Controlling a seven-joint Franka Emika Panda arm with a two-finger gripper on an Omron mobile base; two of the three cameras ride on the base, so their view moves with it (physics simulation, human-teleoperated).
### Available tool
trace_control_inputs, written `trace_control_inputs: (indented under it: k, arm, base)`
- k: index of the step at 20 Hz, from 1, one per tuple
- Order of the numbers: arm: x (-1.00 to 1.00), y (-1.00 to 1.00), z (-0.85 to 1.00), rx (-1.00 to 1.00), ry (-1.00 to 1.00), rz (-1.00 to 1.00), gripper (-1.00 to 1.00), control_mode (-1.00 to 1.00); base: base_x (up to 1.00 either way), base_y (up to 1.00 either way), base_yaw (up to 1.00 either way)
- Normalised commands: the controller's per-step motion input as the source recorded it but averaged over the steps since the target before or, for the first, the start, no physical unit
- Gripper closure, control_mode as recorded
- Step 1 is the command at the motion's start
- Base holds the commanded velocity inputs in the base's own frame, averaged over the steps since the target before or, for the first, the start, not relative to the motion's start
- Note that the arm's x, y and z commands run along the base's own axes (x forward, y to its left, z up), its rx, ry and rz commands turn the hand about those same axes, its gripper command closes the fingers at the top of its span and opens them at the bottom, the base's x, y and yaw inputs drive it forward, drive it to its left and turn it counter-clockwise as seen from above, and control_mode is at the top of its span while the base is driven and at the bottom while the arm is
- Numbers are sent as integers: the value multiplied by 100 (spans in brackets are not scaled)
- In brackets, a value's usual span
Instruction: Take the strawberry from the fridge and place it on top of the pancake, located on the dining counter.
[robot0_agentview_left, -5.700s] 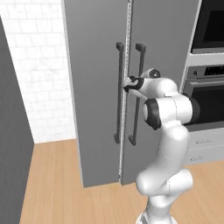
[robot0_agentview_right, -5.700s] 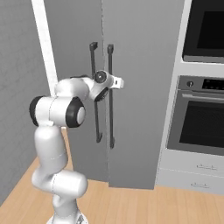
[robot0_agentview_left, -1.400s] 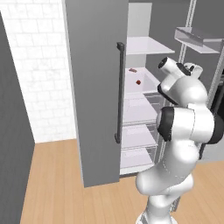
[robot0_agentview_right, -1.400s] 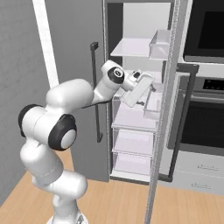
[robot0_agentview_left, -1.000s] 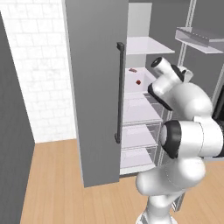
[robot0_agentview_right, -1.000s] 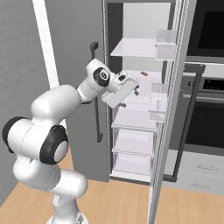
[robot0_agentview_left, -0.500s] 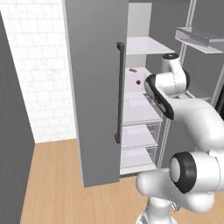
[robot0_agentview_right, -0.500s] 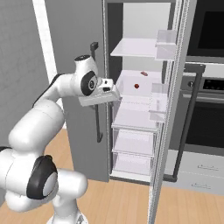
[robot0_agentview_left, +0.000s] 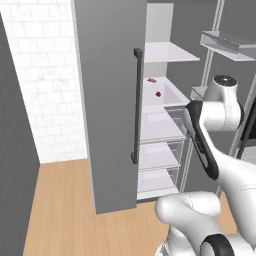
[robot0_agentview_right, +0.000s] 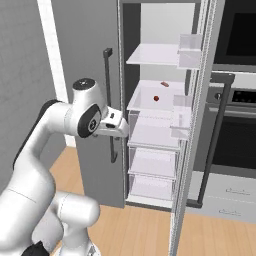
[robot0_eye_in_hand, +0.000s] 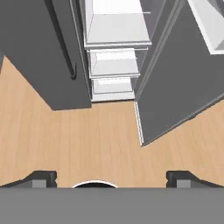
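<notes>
The fridge (robot0_agentview_left: 107, 125) stands with its left door shut and its right door (robot0_agentview_right: 200, 150) swung wide. On a white middle shelf lies the tiny red strawberry (robot0_agentview_left: 158, 93) (robot0_agentview_right: 156, 98), with a flatter dark red-brown piece (robot0_agentview_left: 151, 80) (robot0_agentview_right: 164, 84) behind it. My gripper (robot0_eye_in_hand: 111, 179) hangs out in front of the fridge and points down at the wooden floor. Its fingertips (robot0_eye_in_hand: 41, 178) stand far apart, open, with nothing between them. The hand (robot0_agentview_right: 114, 127) sits level with the drawers, left of and below the strawberry. The pancake and the dining counter are out of view.
White drawers (robot0_agentview_right: 152, 162) fill the lower fridge. The open door carries clear bins (robot0_agentview_right: 189, 57) and a long dark handle (robot0_agentview_right: 212, 135). A black wall oven (robot0_agentview_right: 237, 135) stands right of it. The shut door's bar handle (robot0_agentview_left: 136, 105) is near my arm. Wooden floor (robot0_eye_in_hand: 100, 140) lies below.
The fridge's right door has been opened. In the last second my arm drew back from the shelves, and the hand turned down toward the floor, still open.
</notes>
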Motion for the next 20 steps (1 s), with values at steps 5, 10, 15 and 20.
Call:
trace_control_inputs:
  k: [5, 10, 15, 20]
  arm:
    - [-75, 21, 0, 18, -10, -5, -100, -100]
    - [-32, 62, -1, -5, 1, -1, -100, -100]
    - [-11, 50, -15, -11, 2, 0, -100, -100]
    - [-11, 1, -39, 0, 0, 0, -100, -100]
  base:
    - [0, 0, 0]
    - [0, 0, 0]
    - [0, 0, 0]
    - [0, 0, 0]
